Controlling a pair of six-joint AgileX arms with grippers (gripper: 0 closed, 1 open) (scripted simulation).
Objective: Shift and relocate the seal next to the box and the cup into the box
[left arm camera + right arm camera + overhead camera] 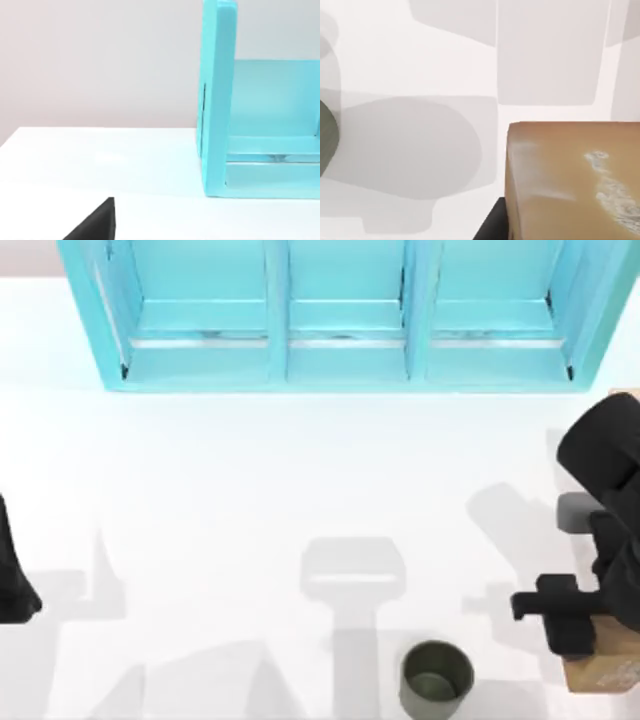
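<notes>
The seal (pixel 606 673), a tan wooden block with a whitish mark, lies at the table's front right corner. In the right wrist view the seal (pixel 570 175) is very close, and a black part of the gripper rests beside its edge. My right gripper (pixel 572 638) hangs directly over the block's far-left part. The dark olive cup (pixel 437 681) stands upright at the front edge, left of the seal, and its rim (pixel 325 135) shows in the right wrist view. A tan-orange corner of the box (pixel 626 396) peeks out at the right edge behind my right arm.
A turquoise shelf cabinet (pixel 345 315) spans the back of the table, and its side wall (pixel 217 100) shows in the left wrist view. My left arm (pixel 15 580) is parked at the far left edge. White table surface (pixel 250 490) lies between them.
</notes>
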